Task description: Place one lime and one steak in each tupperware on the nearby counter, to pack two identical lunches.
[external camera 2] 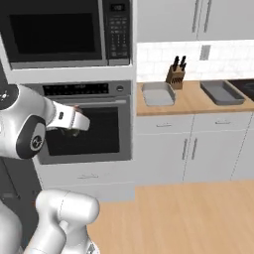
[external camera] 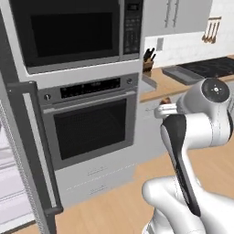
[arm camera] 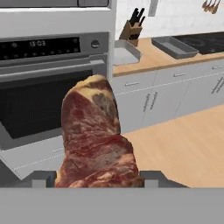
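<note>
My gripper [arm camera: 98, 179] is shut on a steak [arm camera: 94, 135], a red-pink slab with white streaks and a browned top that stands up between the fingertips [arm camera: 41, 178]. The hand hangs in front of the wall oven, and a sliver of the steak [external camera: 165, 99] shows beyond the hand. Two grey tupperware trays, one [external camera 2: 158, 94] next to the oven column and one [external camera 2: 222, 92] further right, lie on the light-brown counter [external camera 2: 196, 105]. Both trays look empty. The lime is out of view.
A wall oven [external camera 2: 87, 129] with a microwave [external camera 2: 59, 32] above it stands left of the counter. A knife block [external camera 2: 175, 75] sits behind the trays, and a black stovetop [external camera 2: 245, 87] lies at the far right. A tall grey fridge handle [external camera: 39, 151] is close on the left.
</note>
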